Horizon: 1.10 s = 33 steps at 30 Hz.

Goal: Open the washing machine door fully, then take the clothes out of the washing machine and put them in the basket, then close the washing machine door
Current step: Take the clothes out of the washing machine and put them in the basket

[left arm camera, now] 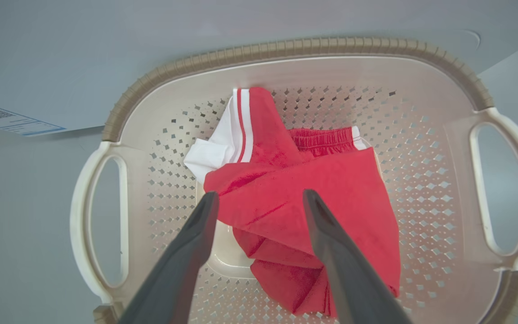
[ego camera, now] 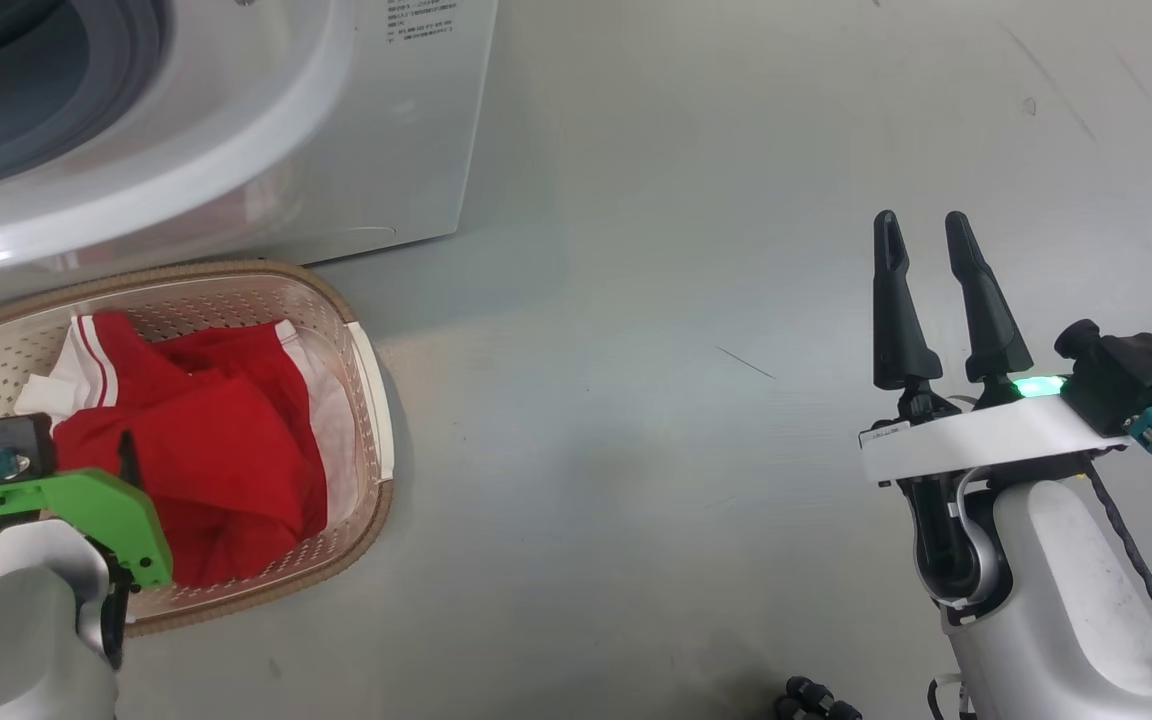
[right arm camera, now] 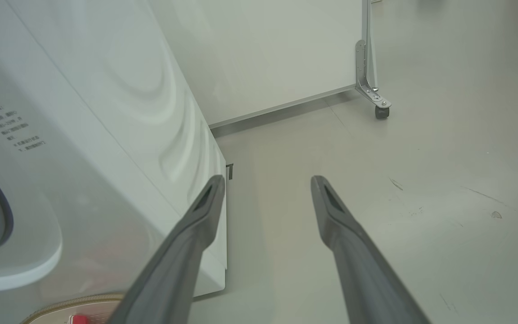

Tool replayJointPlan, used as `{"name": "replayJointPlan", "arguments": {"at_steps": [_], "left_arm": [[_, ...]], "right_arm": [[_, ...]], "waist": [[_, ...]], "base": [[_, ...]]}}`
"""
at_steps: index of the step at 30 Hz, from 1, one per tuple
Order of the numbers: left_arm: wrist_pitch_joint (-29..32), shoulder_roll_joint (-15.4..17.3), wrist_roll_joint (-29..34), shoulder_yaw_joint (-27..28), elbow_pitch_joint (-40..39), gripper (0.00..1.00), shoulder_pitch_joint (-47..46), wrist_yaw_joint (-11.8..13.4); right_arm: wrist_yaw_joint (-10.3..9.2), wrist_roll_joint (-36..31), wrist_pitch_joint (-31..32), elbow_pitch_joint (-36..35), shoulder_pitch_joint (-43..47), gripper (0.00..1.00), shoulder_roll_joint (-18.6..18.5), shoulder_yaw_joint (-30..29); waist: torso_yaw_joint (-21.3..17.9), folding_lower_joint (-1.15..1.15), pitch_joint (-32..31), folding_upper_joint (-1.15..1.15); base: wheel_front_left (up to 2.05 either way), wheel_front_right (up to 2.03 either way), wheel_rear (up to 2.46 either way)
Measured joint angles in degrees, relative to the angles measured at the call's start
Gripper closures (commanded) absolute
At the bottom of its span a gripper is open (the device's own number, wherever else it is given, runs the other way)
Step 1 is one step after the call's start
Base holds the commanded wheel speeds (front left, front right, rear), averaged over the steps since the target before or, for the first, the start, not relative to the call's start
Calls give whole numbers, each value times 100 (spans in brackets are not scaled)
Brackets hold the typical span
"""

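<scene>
The cream basket (ego camera: pixel 236 272) stands on the floor in front of the white washing machine (ego camera: pixel 356 130). Red clothes (ego camera: pixel 216 440) with white stripes lie bunched inside it. My left gripper (left arm camera: pixel 260 194) hangs over the basket (left arm camera: pixel 286 47), pointing down at the clothes (left arm camera: pixel 277 148). It is open, fingers spread, gripping nothing. My right gripper (ego camera: pixel 931 240) stands open and empty over bare floor, far right of the basket. The machine's grey-gasketed opening (ego camera: pixel 56 110) shows at the upper left. The washing machine door is out of view.
In the right wrist view the machine's side panel (right arm camera: pixel 106 112) rises to the left of my right gripper (right arm camera: pixel 265 180). A white partition on a caster (right arm camera: pixel 381 111) stands behind it. Grey floor (ego camera: pixel 686 300) spreads between the basket and the right arm.
</scene>
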Motion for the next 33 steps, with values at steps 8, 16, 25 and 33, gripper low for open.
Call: {"name": "replayJointPlan", "arguments": {"at_steps": [8,16,25,33], "left_arm": [[-463,-79,47,-211,-3,0,-208,-193],[-1035,-257,53,-303,-52,0,-211,-349],[-1269,-584,55,-530,-453,0,-185,-460],[-1283,-709,78,-648,-843,0,127,-547]], "right_arm": [[0,7,0,36,-7,0,-2,-31],[0,19,0,130,-23,0,-3,-83],[0,-18,0,270,49,0,-12,-348],[0,-107,0,390,405,0,-12,-456]], "waist": [[98,0,-240,0],[220,0,-597,0],[480,0,-1179,0],[827,0,-1688,0]], "base": [[0,0,0],[0,0,0],[0,0,0],[0,0,0]]}}
